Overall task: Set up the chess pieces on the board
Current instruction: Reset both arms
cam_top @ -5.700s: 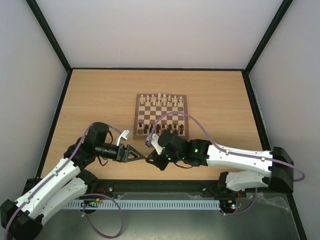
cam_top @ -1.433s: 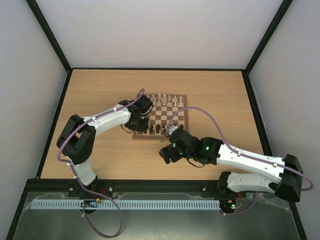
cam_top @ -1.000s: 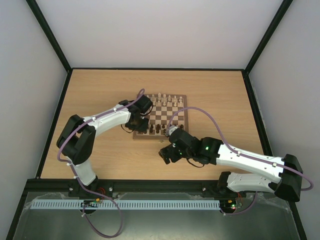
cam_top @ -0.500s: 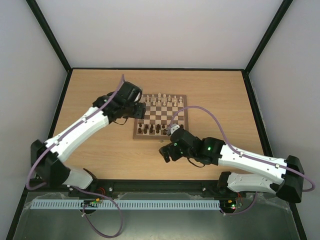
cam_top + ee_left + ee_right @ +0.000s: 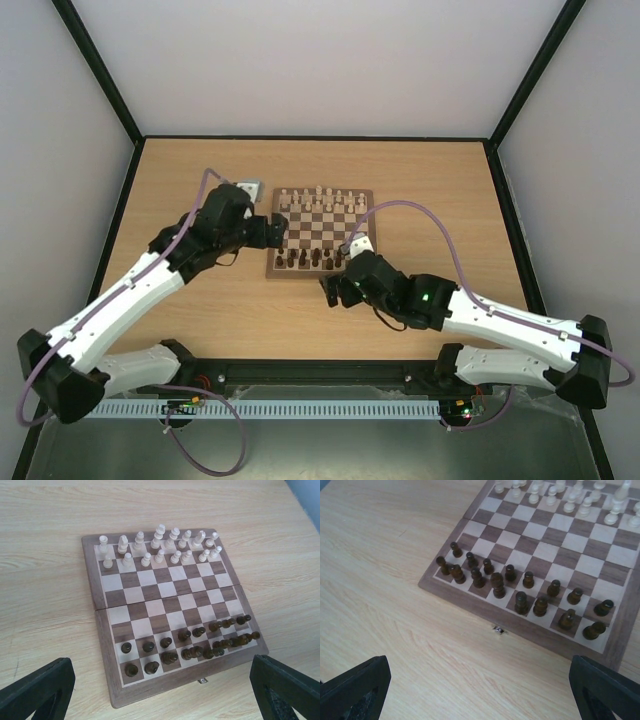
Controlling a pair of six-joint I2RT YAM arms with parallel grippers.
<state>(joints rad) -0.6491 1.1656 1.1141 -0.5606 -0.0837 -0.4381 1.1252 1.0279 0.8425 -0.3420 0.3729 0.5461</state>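
Observation:
The board [image 5: 322,232] lies mid-table. Cream chess pieces [image 5: 160,545] fill its two far rows. Dark chess pieces [image 5: 190,642] stand in the two near rows, one to a square. My left gripper [image 5: 272,228] hovers just off the board's left edge, open with nothing between its fingers [image 5: 37,690]. In its wrist view the left gripper [image 5: 160,690] looks down on the whole board. My right gripper [image 5: 333,290] hangs over bare tabletop just in front of the board's near edge, also open and empty. The right wrist view shows the right gripper [image 5: 480,680] near the dark pieces [image 5: 520,592].
A small metal clasp [image 5: 498,629] sticks out of the board's near edge. The pale wooden tabletop [image 5: 200,180] is bounded by black frame rails [image 5: 110,230] and white walls. Both arm bases sit at the near edge.
My left gripper has opened, lifted away from the board's near-left corner and drawn back to the left. The right gripper has crept slightly closer to the board's near edge.

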